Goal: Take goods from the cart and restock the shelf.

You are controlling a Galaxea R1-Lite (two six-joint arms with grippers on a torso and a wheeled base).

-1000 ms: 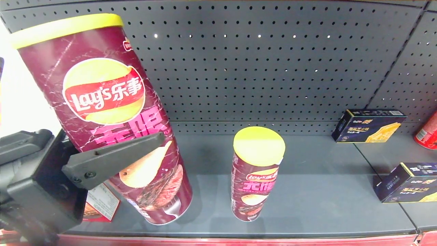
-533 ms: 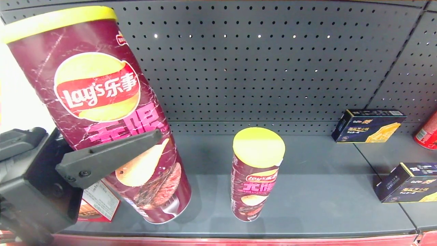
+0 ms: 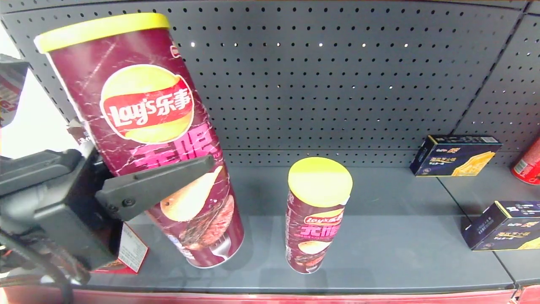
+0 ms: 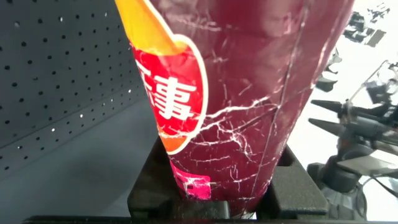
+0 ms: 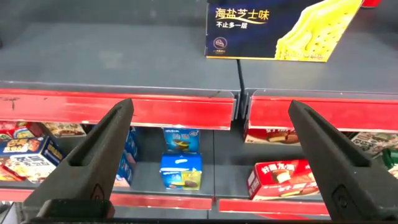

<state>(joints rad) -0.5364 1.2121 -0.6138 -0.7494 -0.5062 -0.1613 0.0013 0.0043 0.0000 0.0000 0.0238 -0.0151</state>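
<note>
A maroon can (image 3: 139, 126) with a yellow lid is being gripped low on its body by the left hand (image 3: 190, 173), which is clenched on it. In the left wrist view the can (image 4: 249, 93) is being pinched below its logo by the hand (image 4: 230, 202). It is being held tilted, lid leaning toward the robot's left, base low over the front left of the shelf (image 3: 400, 245); whether it is touching cannot be told. A second can (image 3: 316, 215) is standing upright near it, to its right. A red box (image 3: 133, 253) is being partly hidden by the left hand. A back box (image 3: 455, 155), a front box (image 3: 502, 226) and a red tin (image 3: 527, 164) are sitting at the right. The right hand (image 5: 210, 106) is being held released, fingers wide apart, before a red shelf edge (image 5: 155, 109), near a blue box (image 5: 280, 28).
</note>
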